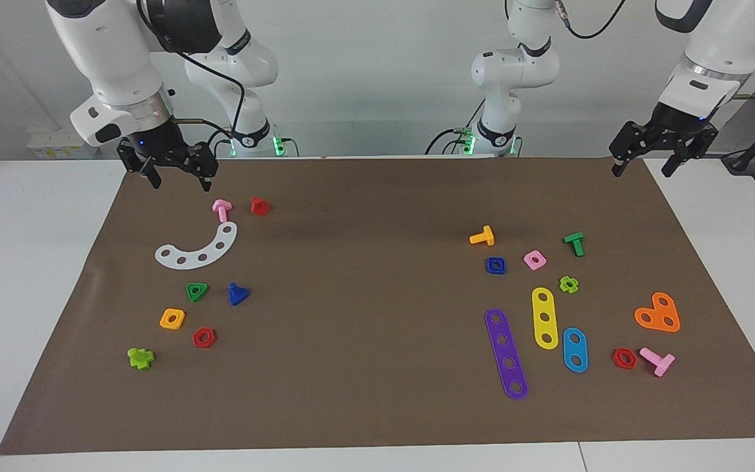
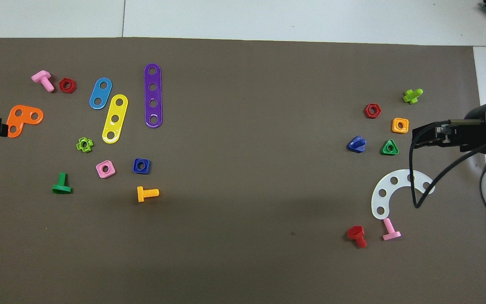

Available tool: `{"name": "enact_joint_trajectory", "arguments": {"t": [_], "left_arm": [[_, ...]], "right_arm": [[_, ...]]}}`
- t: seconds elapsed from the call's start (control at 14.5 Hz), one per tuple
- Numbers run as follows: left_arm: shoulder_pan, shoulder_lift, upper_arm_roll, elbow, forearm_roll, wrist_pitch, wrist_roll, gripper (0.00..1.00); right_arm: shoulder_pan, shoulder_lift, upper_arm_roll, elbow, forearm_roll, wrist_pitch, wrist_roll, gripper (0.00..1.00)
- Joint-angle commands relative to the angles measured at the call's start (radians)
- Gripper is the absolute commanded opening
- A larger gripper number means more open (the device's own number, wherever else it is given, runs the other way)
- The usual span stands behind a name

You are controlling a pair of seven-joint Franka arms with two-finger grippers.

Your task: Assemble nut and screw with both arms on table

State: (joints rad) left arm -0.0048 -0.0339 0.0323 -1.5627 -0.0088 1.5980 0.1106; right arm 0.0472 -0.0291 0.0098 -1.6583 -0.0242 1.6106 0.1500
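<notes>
Progress: I see nothing assembled yet.
Nut (image 1: 495, 265): untouched, well clear of left end effector (image 1: 641, 167), spread, empty.
Screw (image 1: 238, 294): apart from right end effector (image 1: 180, 180), spread, empty.

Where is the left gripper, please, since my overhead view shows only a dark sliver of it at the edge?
Observer: The left gripper hangs in the air about over the orange plate, jaws open and empty.
Operator: Thank you. Is the right gripper touching the green triangular nut it seems to lie beside?
Observer: No. The right gripper is raised high over the mat, around the green triangular nut, jaws open.
</notes>
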Motion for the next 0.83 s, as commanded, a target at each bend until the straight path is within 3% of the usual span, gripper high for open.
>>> {"name": "enact_joint_trajectory", "arguments": {"t": [0.0, 0.48, 0.76], "left_arm": [[0.066, -0.041, 0.005, -0.048, -0.005, -0.012, -0.002, 1.0], [0.056, -0.038, -0.008, -0.068, -0.016, -0.006, 0.003, 1.0], [-0.015, 0.038, -0.008, -0.114, -0.089, 0.052, 0.001, 1.0]], "right_arm": [[-0.004, 0.0, 0.004, 0.006, 0.01, 0.0, -0.017, 1.0], [-0.012, -0.003, 0.004, 0.005, 0.01, -0.027, -0.026, 1.0], [-0.01, 0.0, 0.004, -0.003, 0.01, 0.032, -0.018, 0.96]]}}
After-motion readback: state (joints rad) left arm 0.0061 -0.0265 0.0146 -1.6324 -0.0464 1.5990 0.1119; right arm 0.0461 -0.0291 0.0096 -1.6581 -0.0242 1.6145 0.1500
